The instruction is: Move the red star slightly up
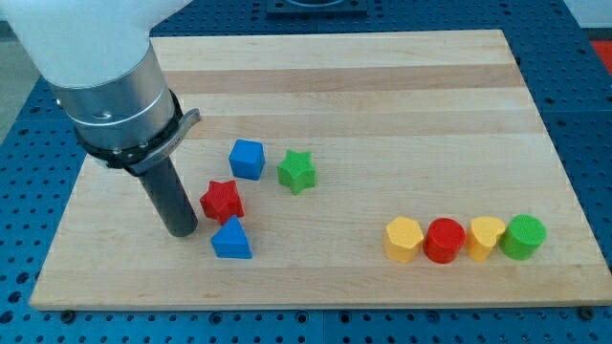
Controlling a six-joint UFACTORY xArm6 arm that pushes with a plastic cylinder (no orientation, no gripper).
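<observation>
The red star [222, 201] lies on the wooden board [382, 105], left of centre. My tip [180, 229] rests on the board just left of the red star and slightly below it, a small gap apart. A blue triangle [231, 240] lies right below the red star, almost touching it. A blue cube [247, 159] sits above and right of the star. A green star [296, 171] lies to the right of the blue cube.
A row of blocks lies at the lower right: a yellow hexagon [403, 239], a red cylinder [445, 240], a yellow heart-like block [486, 237] and a green cylinder [524, 236]. The arm's wide body [110, 76] hangs over the board's upper left.
</observation>
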